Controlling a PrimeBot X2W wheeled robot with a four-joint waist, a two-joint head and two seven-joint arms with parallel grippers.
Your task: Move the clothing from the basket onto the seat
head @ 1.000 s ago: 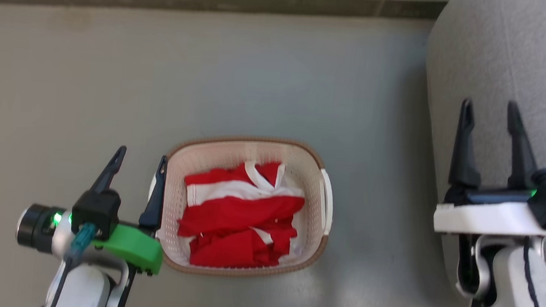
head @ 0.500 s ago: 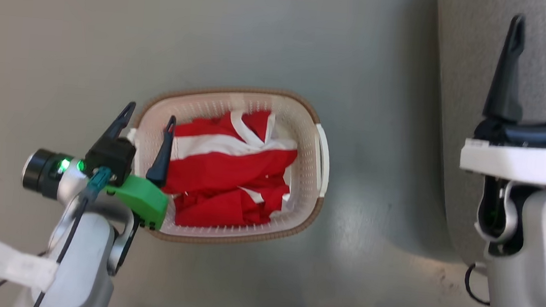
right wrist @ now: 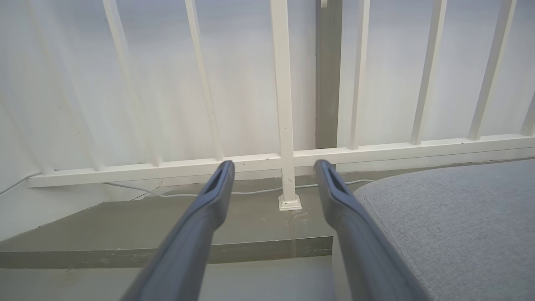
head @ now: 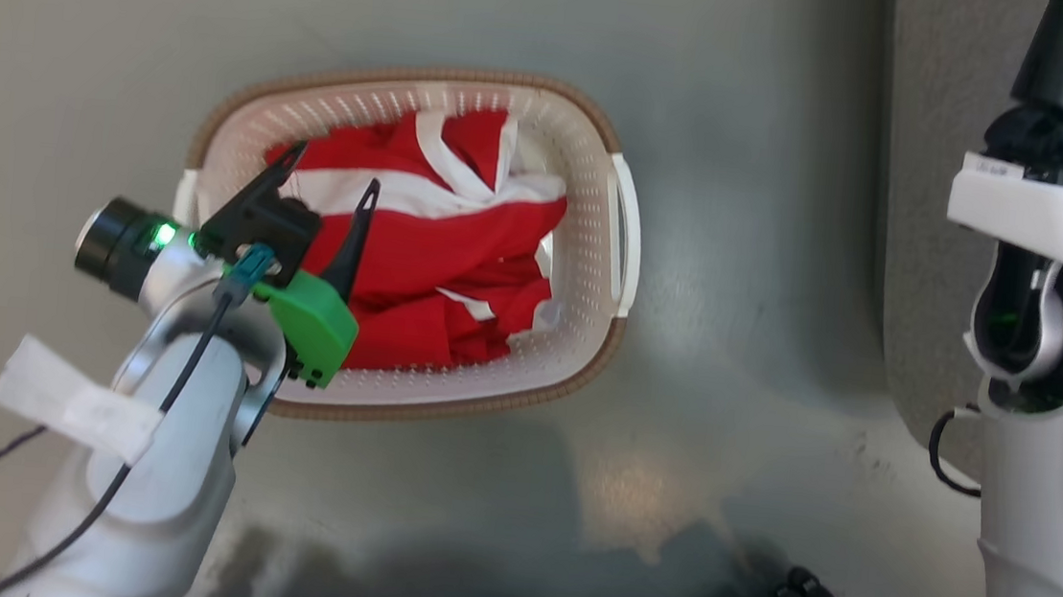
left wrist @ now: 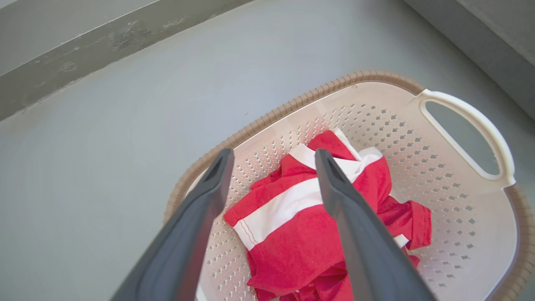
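Red clothing (head: 458, 254) with white stripes lies crumpled inside the cream basket (head: 576, 341), which stands on the grey floor (head: 759, 116). My left gripper (head: 337, 166) hangs over the basket's left part, inside the brown rim, fingers spread and holding nothing. Between the basket's right handle and the rounded edge of the grey seat (head: 923, 227) I see a free strip of floor. My right gripper (right wrist: 273, 164) is spread too, empty, beside the seat's edge, pointing toward a white railing (right wrist: 284, 104)

Soft, even daylight fills the scene, leaving a pale glare patch on the glossy floor (head: 631, 485) nearby, a dark shadow beside it, and a washed-out bright wall (right wrist: 242, 75) far off.
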